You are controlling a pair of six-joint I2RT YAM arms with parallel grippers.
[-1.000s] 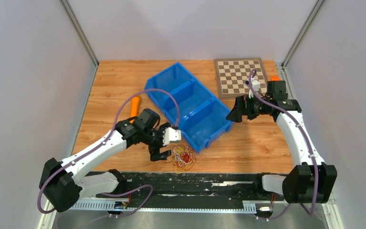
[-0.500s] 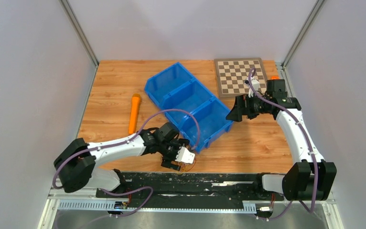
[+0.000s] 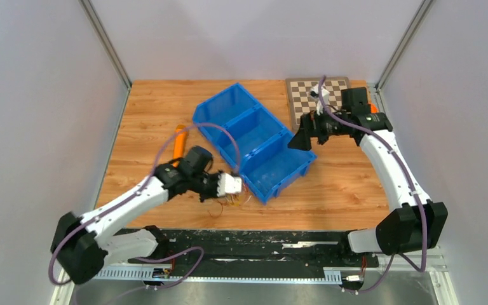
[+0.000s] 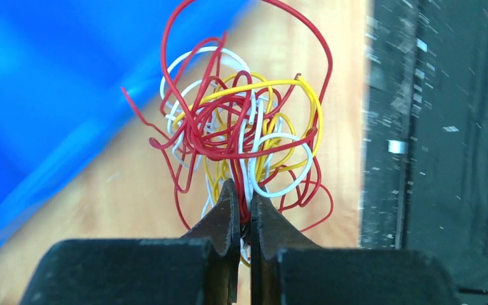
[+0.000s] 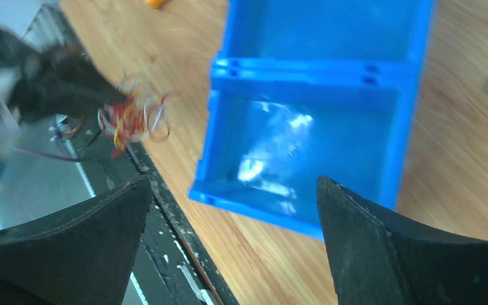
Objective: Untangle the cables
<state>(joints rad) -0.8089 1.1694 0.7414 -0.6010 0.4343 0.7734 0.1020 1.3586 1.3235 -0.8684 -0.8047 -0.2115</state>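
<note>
The left gripper (image 4: 240,206) is clenched on a few strands at the base of the tangled cables (image 4: 241,127), lower centre of the overhead view, just beside the blue bin's (image 3: 273,184) near corner. The clump is roundish with no clear long axis, its loops fanning away from the jaws. The right gripper (image 3: 297,141), spread wide and empty, hangs well apart at upper right.

white arm links (image 3: 127,204), black joints (image 3: 79,254), purple cables (image 3: 206,123); black wedge-shaped tool fingers (image 5: 381,254)

My left gripper (image 3: 232,185), lower center of top view, pinched on cables (image 4: 229,121); right gripper (image 3: 298,140), right of center, spread wide.
</note>
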